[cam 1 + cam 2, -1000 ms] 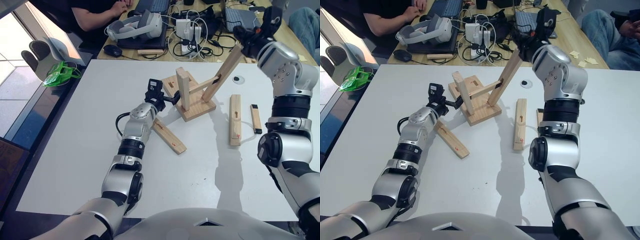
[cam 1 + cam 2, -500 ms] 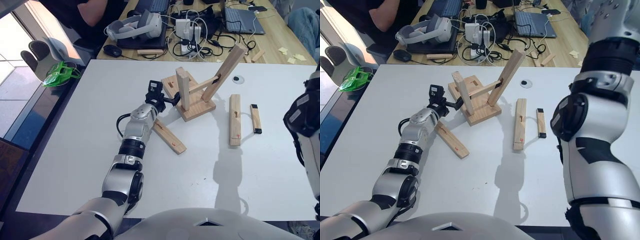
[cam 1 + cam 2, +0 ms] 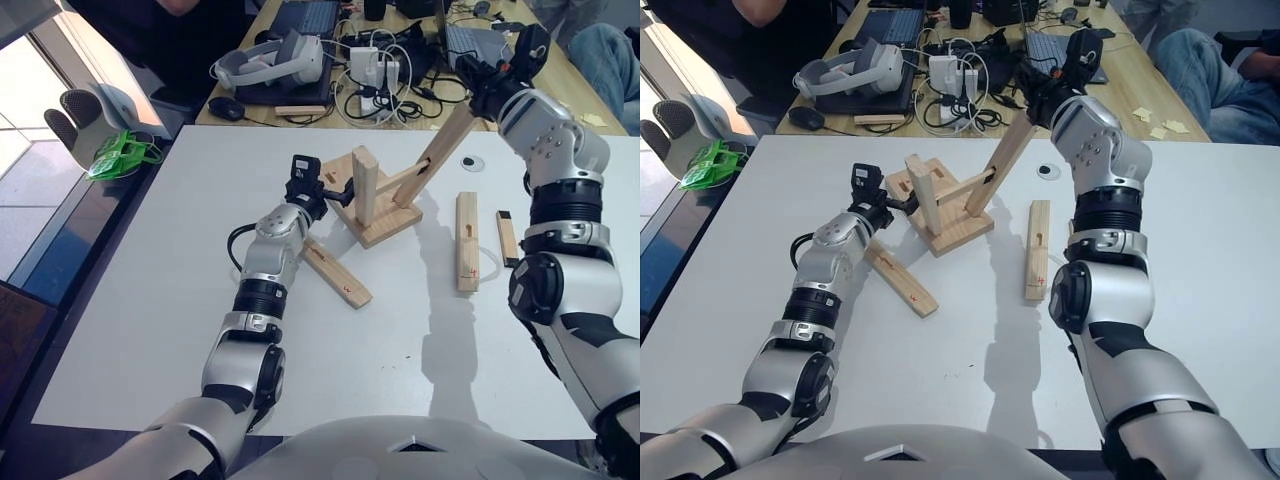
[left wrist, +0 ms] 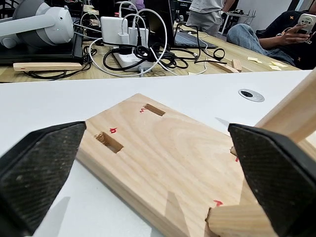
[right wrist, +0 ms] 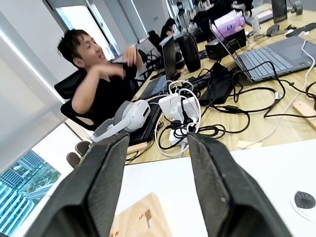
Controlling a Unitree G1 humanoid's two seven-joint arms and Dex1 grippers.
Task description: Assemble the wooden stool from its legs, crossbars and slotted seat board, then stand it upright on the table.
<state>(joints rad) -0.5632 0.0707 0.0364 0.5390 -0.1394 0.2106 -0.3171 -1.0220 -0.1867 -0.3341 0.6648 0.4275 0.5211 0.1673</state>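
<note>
The slotted seat board point(image 3: 385, 220) lies flat at the middle of the white table. One leg point(image 3: 364, 185) stands upright in it. A second leg point(image 3: 440, 145) leans to the right, joined to the first by a crossbar point(image 3: 398, 180). My left gripper point(image 3: 340, 190) is open at the board's left edge, and its pads point(image 4: 39, 168) are above the board point(image 4: 163, 148). At the top end of the leaning leg, my right gripper point(image 3: 483, 82) is open; no wood shows between its pads point(image 5: 103, 182). Two loose legs point(image 3: 338, 272) point(image 3: 467, 240) and a short bar point(image 3: 507, 238) lie on the table.
Behind the table's far edge is a wooden desk with a headset point(image 3: 270, 55), a mouse point(image 3: 225, 108), a power strip with cables point(image 3: 375, 70) and laptops. A round grommet point(image 3: 470, 160) sits beside the leaning leg. The near half of the table point(image 3: 200, 340) is bare.
My right arm was already at the top of the leaning leg a second ago and has shifted slightly. The stool parts and my left arm have stayed put.
</note>
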